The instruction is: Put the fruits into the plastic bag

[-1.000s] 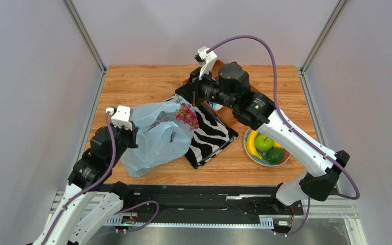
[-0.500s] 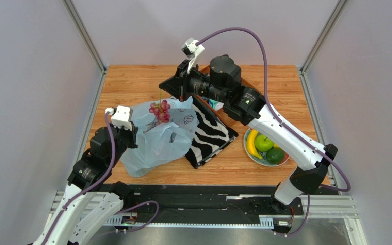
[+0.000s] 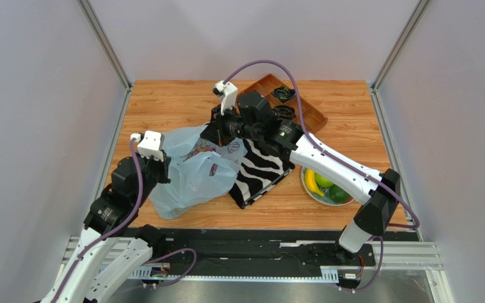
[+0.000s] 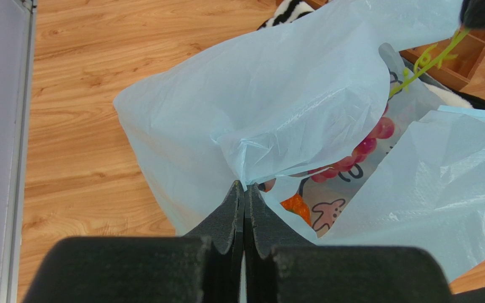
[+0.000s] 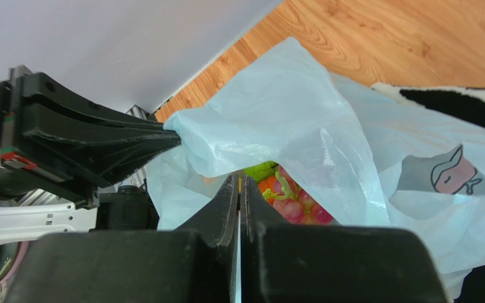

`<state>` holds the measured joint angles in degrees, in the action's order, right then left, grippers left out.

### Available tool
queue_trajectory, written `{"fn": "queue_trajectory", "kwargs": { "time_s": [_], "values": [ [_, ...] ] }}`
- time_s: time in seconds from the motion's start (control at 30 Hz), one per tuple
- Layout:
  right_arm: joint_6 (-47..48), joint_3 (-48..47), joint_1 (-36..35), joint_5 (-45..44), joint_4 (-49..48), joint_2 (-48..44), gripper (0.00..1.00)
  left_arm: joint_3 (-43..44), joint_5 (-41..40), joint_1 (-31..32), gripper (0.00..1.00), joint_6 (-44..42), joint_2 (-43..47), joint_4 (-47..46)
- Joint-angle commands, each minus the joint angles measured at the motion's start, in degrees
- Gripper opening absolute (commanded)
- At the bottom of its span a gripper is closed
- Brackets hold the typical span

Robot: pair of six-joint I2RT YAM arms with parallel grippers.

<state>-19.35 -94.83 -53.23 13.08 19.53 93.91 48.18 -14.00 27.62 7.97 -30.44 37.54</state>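
right arm has lowered the grapes into the bag's mouth

since a second ago the right gripper (image 3: 218,130) has swung from above the zebra cloth (image 3: 261,167) toward 9 o'clock and down. the grape bunch (image 4: 366,146), which then hung over the bag's right part, now sits inside the opening of the plastic bag (image 3: 185,183). its jaws are pressed together on the green stem, so the bunch is not yet let go. the left gripper (image 4: 245,189) has not shifted. it is clamped on a fold of the bag's rim, at the table's 8 o'clock side, and holds the mouth up. something orange (image 4: 295,207) shows deeper in the bag, too hidden to name.

work left, judging from the top view: the banana (image 3: 312,181), the green apple (image 3: 325,184) and the dark green fruit (image 3: 340,194) lie on the plate (image 3: 318,199) at 4 o'clock, partly behind the right arm. the task looks under halfway done. the grapes want releasing first, then the plate needs emptying.
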Motion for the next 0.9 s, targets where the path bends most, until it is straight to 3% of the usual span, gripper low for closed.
{"fn": "queue_trajectory", "kwargs": {
  "time_s": [0.0,0.4,0.87],
  "values": [
    [-3.1,2.9,-0.2,0.8,-2.8,-1.1,0.00,0.7,-0.2,0.1,0.00,-1.1,0.1,-0.8],
    [-3.8,-2.6,-4.6,4.1,-0.8,8.7,0.00,0.6,-0.3,0.1,0.00,-0.9,0.1,-0.7],
    [-0.4,0.0,-3.2,-9.0,5.5,14.7,0.00,0.5,-0.1,0.1,0.00,-1.2,0.0,-0.8]
  ]
}}
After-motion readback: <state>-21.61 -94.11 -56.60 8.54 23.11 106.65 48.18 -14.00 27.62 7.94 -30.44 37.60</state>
